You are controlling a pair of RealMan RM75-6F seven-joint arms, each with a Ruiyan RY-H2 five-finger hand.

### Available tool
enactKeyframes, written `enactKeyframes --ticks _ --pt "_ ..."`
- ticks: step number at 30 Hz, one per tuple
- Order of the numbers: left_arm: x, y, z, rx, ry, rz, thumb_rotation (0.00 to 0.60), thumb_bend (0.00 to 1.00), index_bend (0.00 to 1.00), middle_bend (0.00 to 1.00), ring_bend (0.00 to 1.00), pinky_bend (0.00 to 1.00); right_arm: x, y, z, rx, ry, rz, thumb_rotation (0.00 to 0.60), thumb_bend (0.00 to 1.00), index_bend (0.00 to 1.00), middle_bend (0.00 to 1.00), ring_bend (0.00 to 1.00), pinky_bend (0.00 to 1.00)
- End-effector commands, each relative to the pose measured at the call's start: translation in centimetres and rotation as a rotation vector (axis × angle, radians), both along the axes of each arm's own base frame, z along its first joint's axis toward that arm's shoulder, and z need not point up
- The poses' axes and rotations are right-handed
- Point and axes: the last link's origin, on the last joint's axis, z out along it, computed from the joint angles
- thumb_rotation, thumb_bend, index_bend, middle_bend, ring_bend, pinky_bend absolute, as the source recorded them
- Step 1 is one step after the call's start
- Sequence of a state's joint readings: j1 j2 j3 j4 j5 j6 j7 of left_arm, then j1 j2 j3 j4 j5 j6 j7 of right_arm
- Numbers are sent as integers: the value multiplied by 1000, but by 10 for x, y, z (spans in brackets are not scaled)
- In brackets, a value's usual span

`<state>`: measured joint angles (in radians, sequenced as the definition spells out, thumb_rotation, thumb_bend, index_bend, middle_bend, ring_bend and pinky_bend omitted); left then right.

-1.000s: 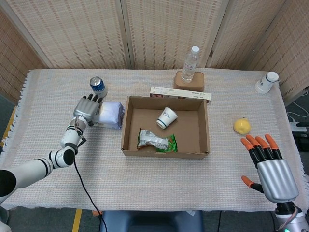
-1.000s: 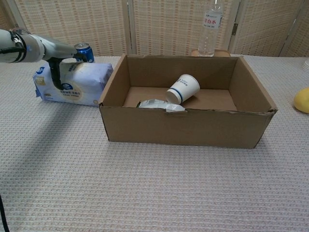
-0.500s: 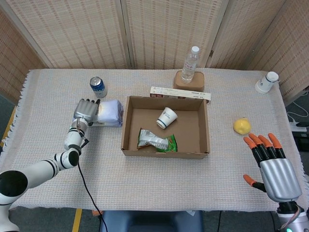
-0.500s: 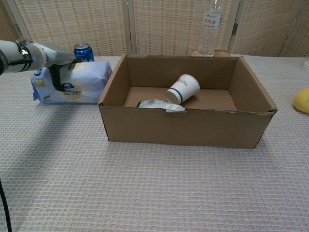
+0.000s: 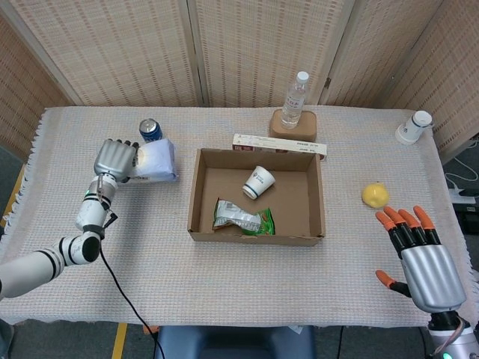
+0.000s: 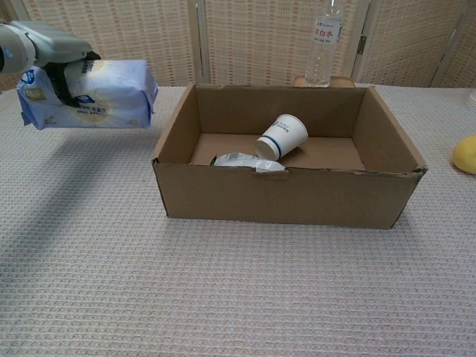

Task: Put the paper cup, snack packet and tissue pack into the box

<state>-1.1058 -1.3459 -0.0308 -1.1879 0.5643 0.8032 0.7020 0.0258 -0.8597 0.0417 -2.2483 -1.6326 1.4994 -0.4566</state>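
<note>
Chest view shows us the soft white and blue tissue pack (image 6: 89, 95) held clear of the woven cloth-covered table (image 6: 223, 290), just left of the open brown cardboard box (image 6: 290, 195), with our left hand (image 6: 56, 46) clasping it from above, fingers wrapped over its top and near face. To do this step well, we judge we should carry the pack right until it is fully past the box's left wall, keep it level and high enough to clear the rim, then lower it into the bare far-left floor before letting go. The white paper cup (image 6: 282, 137) and the crinkled silver and green snack packet (image 5: 243, 218) already lie inside. Our right hand (image 5: 420, 254) hovers near the table's near right edge, palm down, fingers spread and holding nothing.
</note>
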Motion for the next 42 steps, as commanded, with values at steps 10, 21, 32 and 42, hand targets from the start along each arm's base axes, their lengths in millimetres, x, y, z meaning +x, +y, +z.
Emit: enactKeyframes --ticks 10,21,32,42 --pt "71 -27 53 21 -59 -134 600 400 687 866 723 834 4 6 0 15 -11 20 600 0 125 97 0 0" --pt "186 -59 2 11 -239 -427 600 389 676 855 723 833 4 8 2 11 -13 21 600 0 125 97 0 0" --pt "232 -95 -92 -86 -393 -494 600 388 679 856 723 834 3 8 4 0 -11 13 600 0 125 97 0 0" --pt "217 -90 -130 -182 -319 -448 600 181 0 0 0 131 2 9 9 -19 -17 10 600 0 124 97 0 0"
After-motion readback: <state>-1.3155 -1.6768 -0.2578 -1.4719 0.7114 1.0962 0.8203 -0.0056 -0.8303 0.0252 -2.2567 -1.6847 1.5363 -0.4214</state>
